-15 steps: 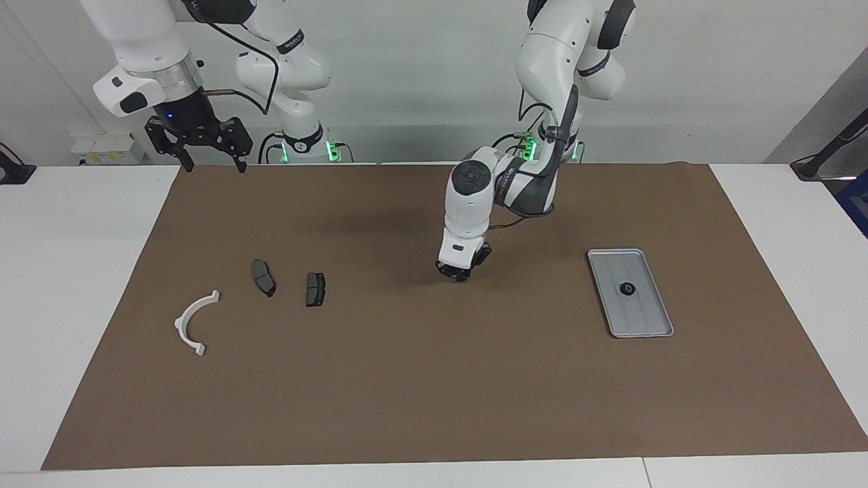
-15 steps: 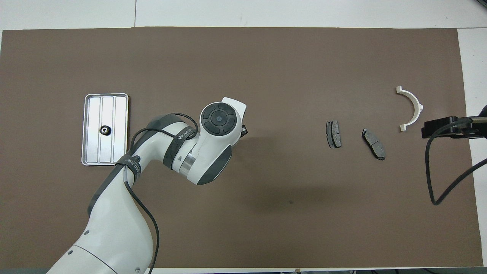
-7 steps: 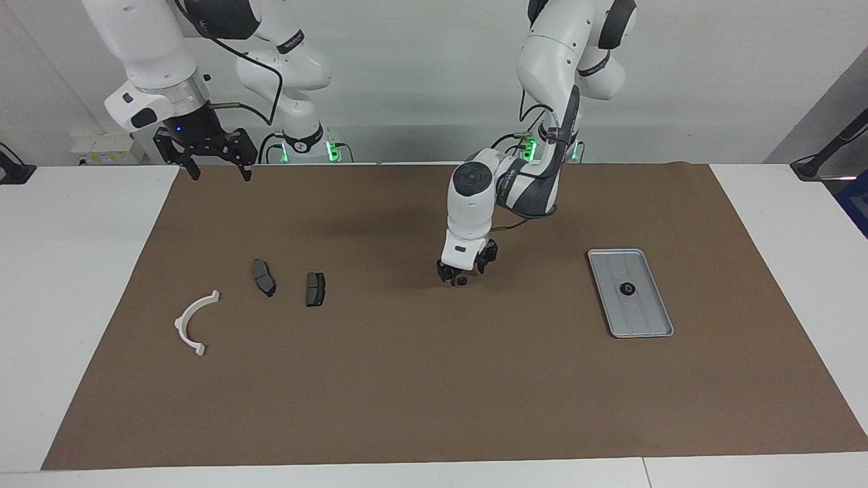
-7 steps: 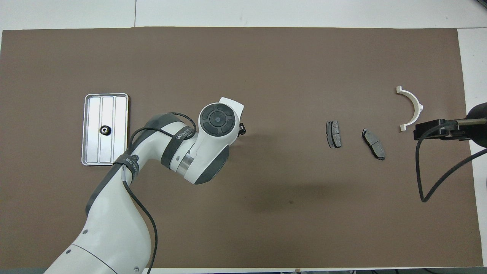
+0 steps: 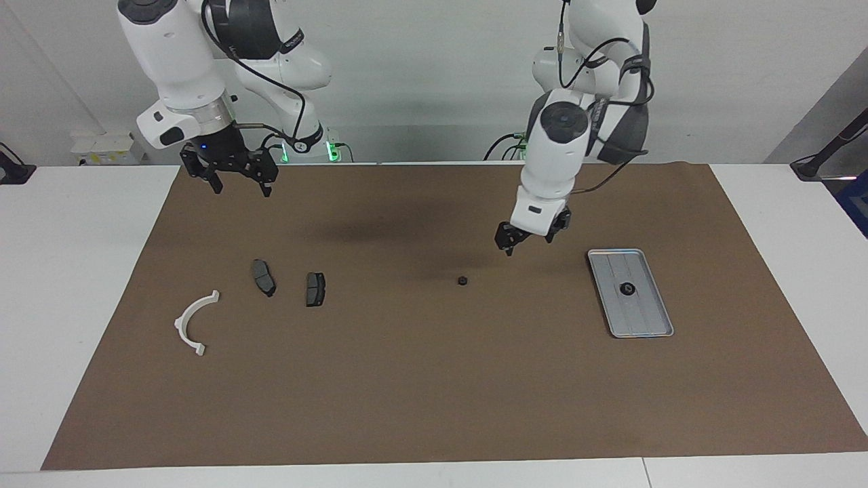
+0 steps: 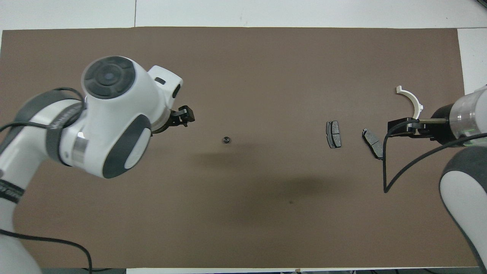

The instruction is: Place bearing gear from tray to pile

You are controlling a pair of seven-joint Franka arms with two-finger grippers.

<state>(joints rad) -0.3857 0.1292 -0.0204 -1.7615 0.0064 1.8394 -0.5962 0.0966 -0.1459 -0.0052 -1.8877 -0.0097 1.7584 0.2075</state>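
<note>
One small dark bearing gear (image 5: 462,280) lies alone on the brown mat (image 5: 434,407), about midway between the tray (image 5: 649,324) and the pile, touching nothing. The left gripper (image 5: 527,238) hangs in the air over the mat between that gear and the tray, its fingers spread wide and holding nothing. A second bearing gear (image 5: 627,289) sits in the middle of the ridged metal tray toward the left arm's end of the table. The pile lies toward the right arm's end: a white plastic arc (image 5: 194,321) and two dark brake pads, one (image 5: 263,277) beside the other (image 5: 315,289), all well apart from the loose gear. The right gripper (image 5: 235,175) hovers above the mat, over the ground on the robots' side of the pads, its fingers wide apart and empty. As a judgement, the task is roughly half done for the first gear: it is out of the tray but dropped at a handover spot, not yet with the pile. What looks left is for the right arm to collect it and set it by the pads, then the tray's remaining gear.
</note>
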